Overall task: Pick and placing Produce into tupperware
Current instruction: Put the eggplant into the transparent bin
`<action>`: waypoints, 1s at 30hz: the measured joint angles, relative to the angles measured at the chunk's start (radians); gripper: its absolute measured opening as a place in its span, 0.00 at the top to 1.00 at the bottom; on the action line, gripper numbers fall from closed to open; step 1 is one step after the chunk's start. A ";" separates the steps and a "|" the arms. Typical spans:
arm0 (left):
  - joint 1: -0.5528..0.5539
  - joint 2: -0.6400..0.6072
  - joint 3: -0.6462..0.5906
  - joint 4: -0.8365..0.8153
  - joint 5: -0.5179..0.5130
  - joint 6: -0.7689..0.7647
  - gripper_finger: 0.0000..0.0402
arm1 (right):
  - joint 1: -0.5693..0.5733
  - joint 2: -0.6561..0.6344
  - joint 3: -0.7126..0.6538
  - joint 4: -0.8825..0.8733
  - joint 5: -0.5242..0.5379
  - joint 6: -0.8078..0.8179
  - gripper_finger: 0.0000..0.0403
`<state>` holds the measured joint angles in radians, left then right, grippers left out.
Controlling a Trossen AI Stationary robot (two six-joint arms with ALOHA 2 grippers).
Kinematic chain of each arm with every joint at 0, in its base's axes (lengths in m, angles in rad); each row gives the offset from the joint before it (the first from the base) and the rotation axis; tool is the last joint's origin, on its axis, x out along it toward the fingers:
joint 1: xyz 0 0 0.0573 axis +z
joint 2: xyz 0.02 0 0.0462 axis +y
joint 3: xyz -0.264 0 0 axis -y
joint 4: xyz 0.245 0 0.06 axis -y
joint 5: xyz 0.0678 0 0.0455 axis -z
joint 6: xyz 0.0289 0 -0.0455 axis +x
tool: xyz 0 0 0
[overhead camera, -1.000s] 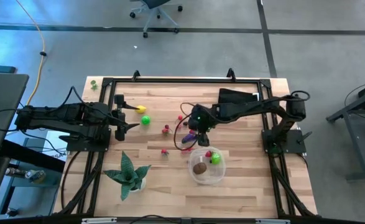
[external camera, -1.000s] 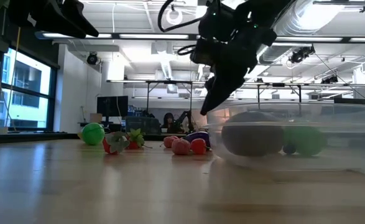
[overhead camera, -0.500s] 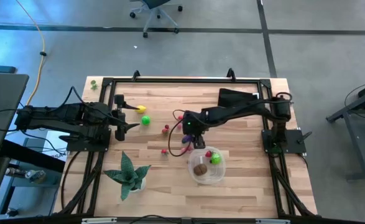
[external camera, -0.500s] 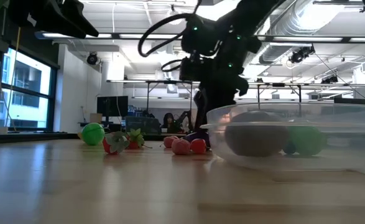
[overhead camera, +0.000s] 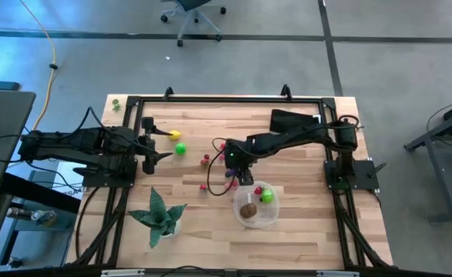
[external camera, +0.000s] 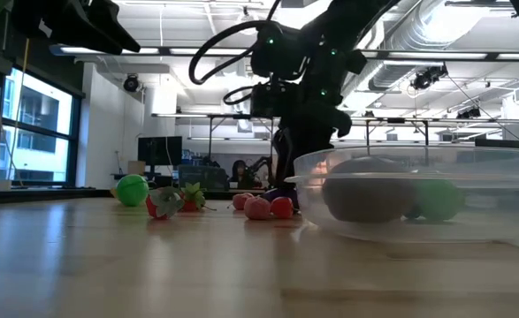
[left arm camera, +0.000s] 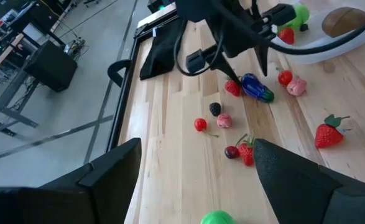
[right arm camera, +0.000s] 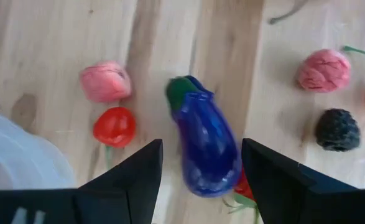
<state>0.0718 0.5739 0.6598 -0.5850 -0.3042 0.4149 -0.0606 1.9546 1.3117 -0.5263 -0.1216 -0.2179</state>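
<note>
A purple eggplant with a green cap lies on its side on the wooden table, just left of the tupperware. My right gripper stands open over the eggplant and points steeply down. It has one finger on each side and no touch that I can see. The same gripper shows above the eggplant in the left wrist view. The clear round tupperware holds a brown piece, a green one and a small red one. My left gripper waits open at the table's left.
Small red and pink pieces and a dark berry lie close around the eggplant. A yellow piece and a green ball sit near my left gripper. A potted plant stands near left, a black pouch far right.
My right gripper has gone from above the tupperware's far rim toward the table's left and down. It has tipped steeper and now stands low over the eggplant. The produce has stayed where it was.
</note>
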 joint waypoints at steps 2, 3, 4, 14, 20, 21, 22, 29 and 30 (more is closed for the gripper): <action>0.000 0.000 0.000 0.000 0.000 0.000 0.26 | 0.003 0.011 0.002 0.004 0.000 0.000 0.48; 0.000 0.000 0.000 0.000 0.000 0.000 0.26 | 0.004 0.021 0.002 -0.002 -0.002 0.000 0.48; 0.000 0.000 0.000 0.000 0.000 0.000 0.26 | 0.004 0.031 0.002 0.008 -0.003 0.000 0.48; 0.000 0.000 0.000 0.000 0.000 0.000 0.26 | 0.003 0.042 0.000 0.023 0.002 0.004 0.48; 0.000 0.000 0.000 0.000 0.000 0.000 0.26 | 0.003 0.042 0.000 0.020 0.002 0.007 0.53; 0.000 0.000 0.000 0.000 0.000 0.000 0.26 | 0.003 0.042 0.000 0.020 0.002 0.007 0.54; 0.000 0.000 0.000 0.000 0.000 0.000 0.26 | 0.002 0.042 0.000 0.020 0.002 0.007 0.55; 0.000 0.000 0.000 0.000 0.000 0.000 0.26 | 0.003 0.038 0.000 0.020 0.004 0.009 0.63; 0.000 0.000 0.000 0.000 0.000 0.000 0.26 | 0.003 0.033 0.000 0.020 0.006 0.011 0.63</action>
<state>0.0715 0.5738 0.6598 -0.5850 -0.3041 0.4149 -0.0578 1.9877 1.3121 -0.5061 -0.1154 -0.2070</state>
